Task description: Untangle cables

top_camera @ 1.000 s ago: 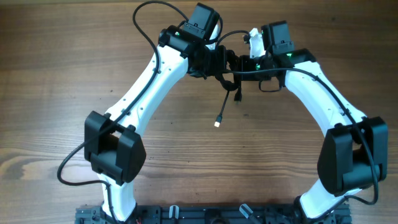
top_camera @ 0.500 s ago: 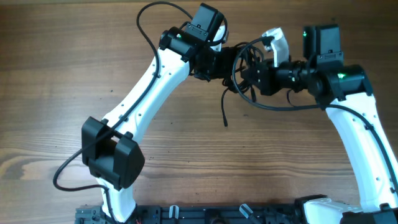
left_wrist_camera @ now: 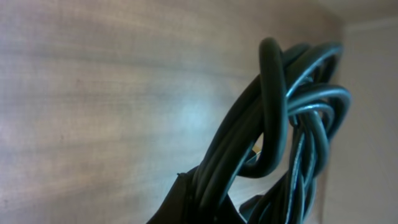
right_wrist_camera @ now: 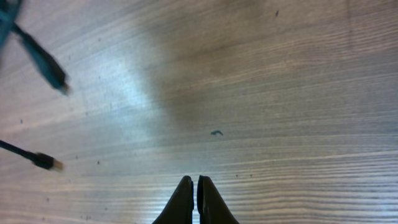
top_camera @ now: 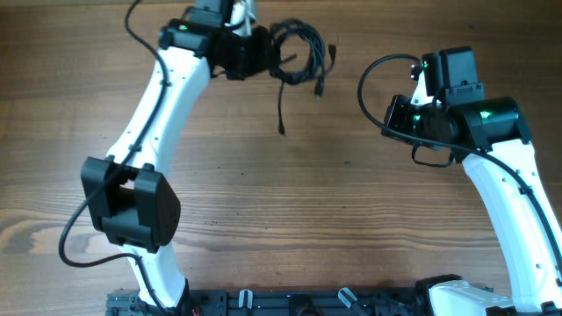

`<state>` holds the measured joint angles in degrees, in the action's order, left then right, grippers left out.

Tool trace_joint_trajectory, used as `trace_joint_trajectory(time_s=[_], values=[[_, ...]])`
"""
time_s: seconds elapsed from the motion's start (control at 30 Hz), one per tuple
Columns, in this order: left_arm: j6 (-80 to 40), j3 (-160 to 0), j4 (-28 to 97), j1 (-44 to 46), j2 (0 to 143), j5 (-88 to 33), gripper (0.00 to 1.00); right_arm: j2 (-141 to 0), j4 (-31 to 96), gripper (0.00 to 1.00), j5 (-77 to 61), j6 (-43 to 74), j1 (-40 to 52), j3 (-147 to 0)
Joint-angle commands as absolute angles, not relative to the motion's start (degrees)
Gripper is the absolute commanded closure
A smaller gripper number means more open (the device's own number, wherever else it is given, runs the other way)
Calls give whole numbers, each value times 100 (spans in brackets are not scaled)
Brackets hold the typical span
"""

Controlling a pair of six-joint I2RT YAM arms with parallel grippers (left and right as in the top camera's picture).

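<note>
The cables [top_camera: 303, 46] are a tangled black bundle hanging at the far middle-left of the wooden table. Thin ends trail down to one plug [top_camera: 281, 130] and a shorter one [top_camera: 320, 88]. My left gripper [top_camera: 266, 54] is shut on the bundle's left side. In the left wrist view the looped cables [left_wrist_camera: 277, 118] fill the right half, rising out of my left gripper [left_wrist_camera: 208, 202]. My right gripper [top_camera: 392, 117] is apart to the right, shut on nothing. The right wrist view has its fingertips [right_wrist_camera: 197, 180] pressed together over bare wood, with two plug ends [right_wrist_camera: 56, 78] [right_wrist_camera: 46, 162] at far left.
A thick black arm wire [top_camera: 373, 79] loops out beside the right wrist. The left arm's elbow block [top_camera: 132, 202] sits over the near left. A black rail [top_camera: 263, 303] runs along the front edge.
The left arm swung up and left, carrying the cable bundle. The right gripper, which was at the bundle, came away to the right and now holds nothing.
</note>
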<state>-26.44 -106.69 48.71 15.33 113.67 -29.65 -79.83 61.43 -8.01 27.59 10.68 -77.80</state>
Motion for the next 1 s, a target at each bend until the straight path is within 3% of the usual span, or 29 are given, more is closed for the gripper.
trace_joint_trajectory(time_s=[0.0, 0.1, 0.2, 0.27, 0.53, 0.77, 0.97], values=[[-2292, -10704, 4333, 1573, 11393, -4462, 96, -8191, 5937, 95, -1181, 2716, 1081, -7826], [-2123, -10704, 4246, 1579, 11393, -4482, 96, -8191, 5179, 89, -2571, 1752, 1079, -7832], [-1275, -10704, 4550, 1669, 11395, -4477, 96, -8112, 4431, 59, -2738, 1780, 1079, -7852], [-1041, -10704, 4873, 1754, 11395, -4110, 96, -8099, 4189, 55, -2733, 1778, 1079, -7854], [-624, -10704, 5247, 2349, 11395, -3242, 96, -8294, 4071, 55, -2233, 1817, 1100, -7824], [-642, -10704, 5454, 2464, 11395, -3181, 96, -9004, 3879, 66, -2237, 1592, 1173, -7824], [-744, -10704, 5472, 2464, 11395, -3190, 96, -9271, 3817, 67, -2233, 1538, 1177, -7824]])
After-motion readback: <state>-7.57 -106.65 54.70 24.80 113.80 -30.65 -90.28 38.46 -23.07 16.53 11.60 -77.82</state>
